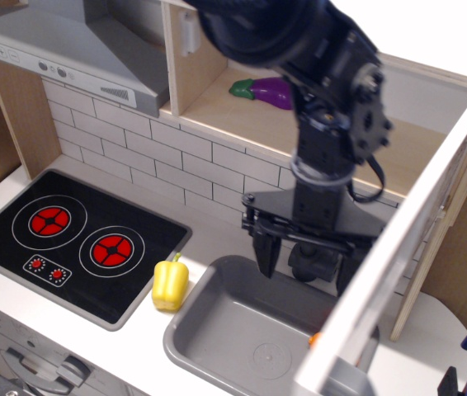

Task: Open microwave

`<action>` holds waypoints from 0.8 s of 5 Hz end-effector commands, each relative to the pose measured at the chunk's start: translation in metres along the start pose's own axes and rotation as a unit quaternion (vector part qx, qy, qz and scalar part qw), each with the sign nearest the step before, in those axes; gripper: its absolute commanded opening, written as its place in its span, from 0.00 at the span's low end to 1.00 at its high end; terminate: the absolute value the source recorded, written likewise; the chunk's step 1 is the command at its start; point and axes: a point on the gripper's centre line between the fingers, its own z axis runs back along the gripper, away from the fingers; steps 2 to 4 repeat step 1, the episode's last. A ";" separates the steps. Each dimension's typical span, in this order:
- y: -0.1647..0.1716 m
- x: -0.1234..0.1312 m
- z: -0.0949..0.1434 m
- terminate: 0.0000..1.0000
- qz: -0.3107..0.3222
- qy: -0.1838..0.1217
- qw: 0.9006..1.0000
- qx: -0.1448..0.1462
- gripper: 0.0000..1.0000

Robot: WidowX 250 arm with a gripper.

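Note:
The pale wood microwave (pixel 217 95) stands open above the counter. Its white door (pixel 398 247) is swung out towards the camera on the right hinge and shows edge-on, so the keypad and window are hidden. A bit of the grey handle (pixel 339 386) shows at the bottom. A purple eggplant (pixel 265 91) lies inside the cavity. My gripper (pixel 306 266) hangs over the sink, left of the door, with its black fingers (pixel 265 256) spread and nothing between them.
A grey slanted range hood (pixel 60 54) is at the upper left. A black stove (pixel 73 239) is at the left, with a yellow pepper (pixel 170 283) beside it. The grey sink (pixel 233 338) holds an orange carrot (pixel 313 338), mostly hidden. The black faucet is behind the gripper.

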 end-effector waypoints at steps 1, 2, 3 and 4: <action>0.003 -0.003 0.025 1.00 -0.001 -0.018 1.000 -0.010 1.00; 0.003 -0.003 0.025 1.00 -0.001 -0.018 1.000 -0.010 1.00; 0.003 -0.003 0.025 1.00 -0.001 -0.018 1.000 -0.010 1.00; 0.003 -0.003 0.025 1.00 -0.001 -0.018 1.000 -0.010 1.00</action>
